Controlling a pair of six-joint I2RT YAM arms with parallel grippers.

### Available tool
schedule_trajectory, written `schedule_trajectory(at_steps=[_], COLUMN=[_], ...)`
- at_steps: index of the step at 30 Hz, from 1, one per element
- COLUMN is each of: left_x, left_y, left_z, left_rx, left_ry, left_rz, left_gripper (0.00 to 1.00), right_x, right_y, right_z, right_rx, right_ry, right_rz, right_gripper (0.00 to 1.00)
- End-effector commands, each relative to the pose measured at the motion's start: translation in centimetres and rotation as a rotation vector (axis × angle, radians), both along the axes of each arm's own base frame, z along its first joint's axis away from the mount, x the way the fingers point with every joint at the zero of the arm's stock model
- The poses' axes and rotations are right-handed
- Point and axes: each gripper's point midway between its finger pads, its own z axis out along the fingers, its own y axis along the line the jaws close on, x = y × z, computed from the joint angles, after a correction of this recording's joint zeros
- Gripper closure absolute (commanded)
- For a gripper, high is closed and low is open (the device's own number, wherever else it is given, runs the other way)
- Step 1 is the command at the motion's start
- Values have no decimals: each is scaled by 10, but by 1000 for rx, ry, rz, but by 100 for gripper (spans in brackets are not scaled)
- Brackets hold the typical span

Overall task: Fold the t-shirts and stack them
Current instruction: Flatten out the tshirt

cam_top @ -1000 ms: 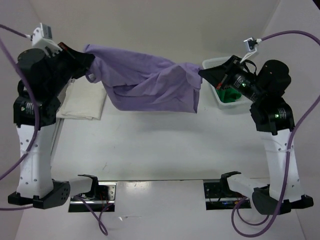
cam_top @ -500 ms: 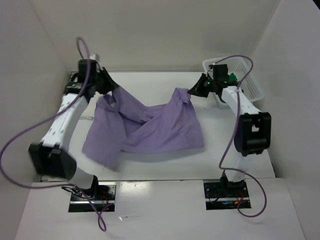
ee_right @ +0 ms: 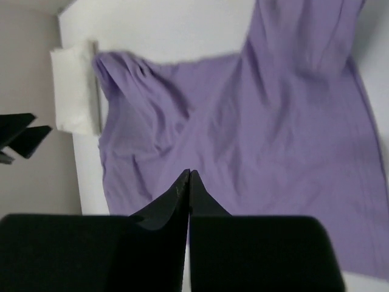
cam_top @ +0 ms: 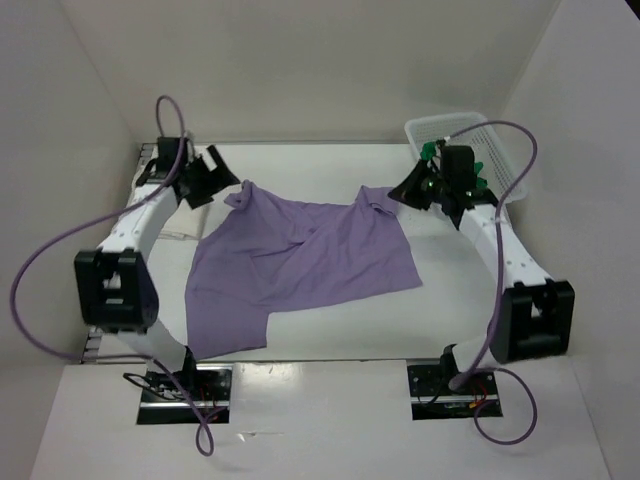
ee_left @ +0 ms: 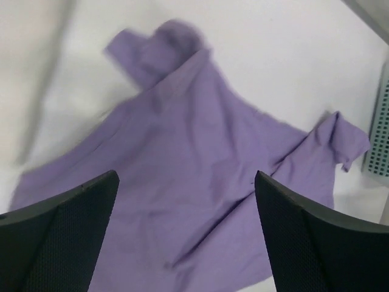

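lavender shirt (cam_top: 300,265), hem seemingly near table (cam_top: 470,320) edge

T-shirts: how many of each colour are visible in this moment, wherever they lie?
Lavender purple cloth t-shirt, spread out flat: 1
White folded cloth t-shirt, at the side: 1
Bright green cloth t-shirt, mostly hidden in the white plastic lattice basket: 1
Total: 3

Left gripper (ee_left: 186,176) spread wide, right gripper (ee_right: 189,174) with fingers pressed together
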Motion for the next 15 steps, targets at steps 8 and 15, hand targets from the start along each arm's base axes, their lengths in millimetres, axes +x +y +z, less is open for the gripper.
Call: schedule_trajectory(at_steps=[8,15], left_x=[-113,-88], left_y=[-66,-102], left_z=[-91,-147], left_rx=[-77,-66], left_ry=[242,332], left_rz=[-146,-212], left_gripper=[76,76], right_x=[-83,-65], right_y=[4,3], right_z=[-109,-167], right_rx=[-31,-43], right_ry=[286,406], right_rz=[-17,-73], right_gripper=[96,94])
